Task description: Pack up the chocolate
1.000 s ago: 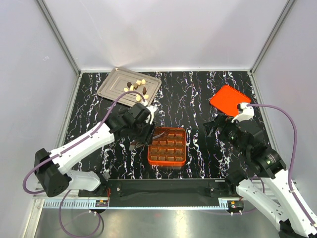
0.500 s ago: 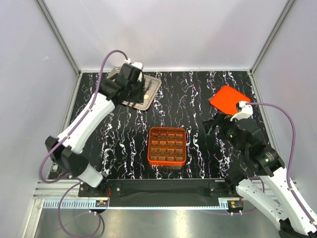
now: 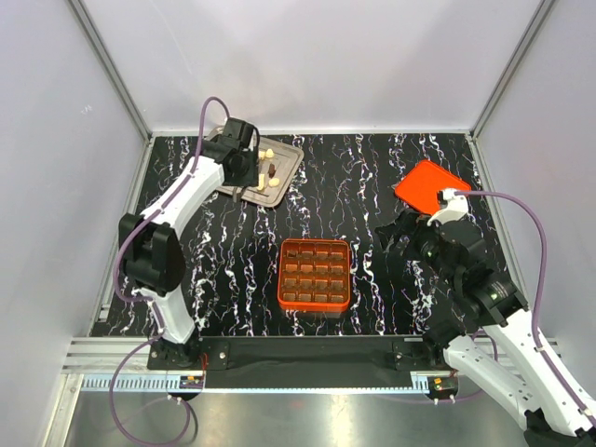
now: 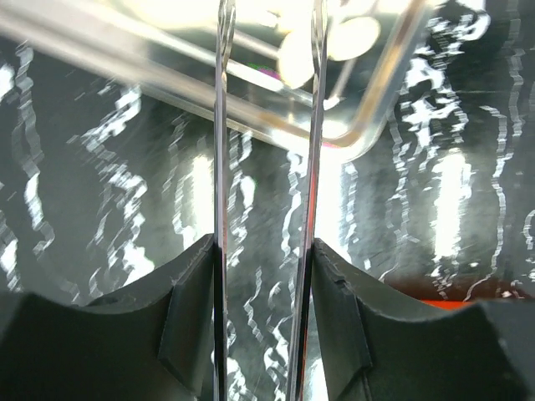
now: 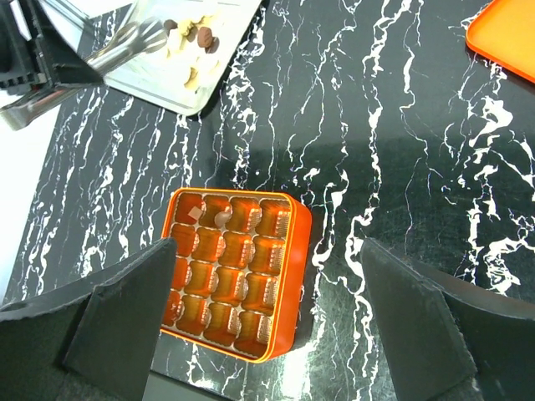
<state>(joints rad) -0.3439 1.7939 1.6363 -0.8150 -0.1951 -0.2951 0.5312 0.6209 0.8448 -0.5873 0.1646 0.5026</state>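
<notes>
Chocolate pieces [image 5: 203, 35], dark and cream, lie on a metal tray [image 3: 291, 156] just ahead of the left gripper [image 4: 263, 251], which is clamped narrow on silver tongs [image 4: 221, 125] pointing over them. The right gripper [image 5: 267, 246] is spread wide and empty to the right of the orange box [image 5: 298, 267]. Most of its cells look unfilled, so packing seems barely begun. The orange lid [image 3: 430, 186] lies beyond that gripper. No writing is readable.

One metal tray [image 3: 289, 160] far left, one sixteen-cell orange box [image 5: 301, 251], one orange lid [image 3: 430, 188] far right, one pair of tongs [image 5: 125, 48], about eight chocolate pieces [image 5: 203, 35].
</notes>
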